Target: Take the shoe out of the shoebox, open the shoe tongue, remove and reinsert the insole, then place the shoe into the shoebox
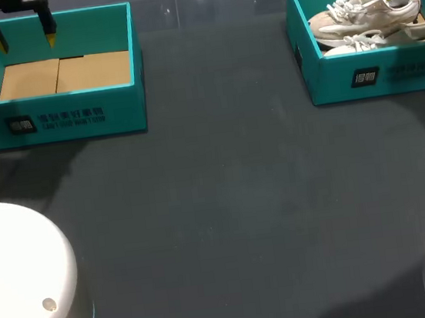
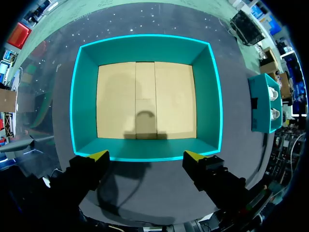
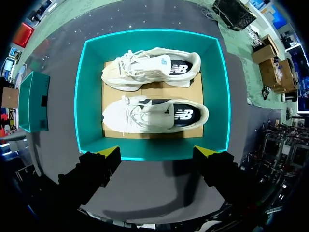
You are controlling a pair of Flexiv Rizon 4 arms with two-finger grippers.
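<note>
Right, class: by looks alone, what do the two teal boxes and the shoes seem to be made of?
Empty box and shoebox: probably cardboard with a matte teal finish; plain brown folded flaps show inside. Shoes: pale, soft-looking uppers with laces, likely textile or synthetic; too small to tell which.

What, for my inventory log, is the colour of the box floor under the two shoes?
Plain tan cardboard floor, clearest in the right wrist view.
</note>
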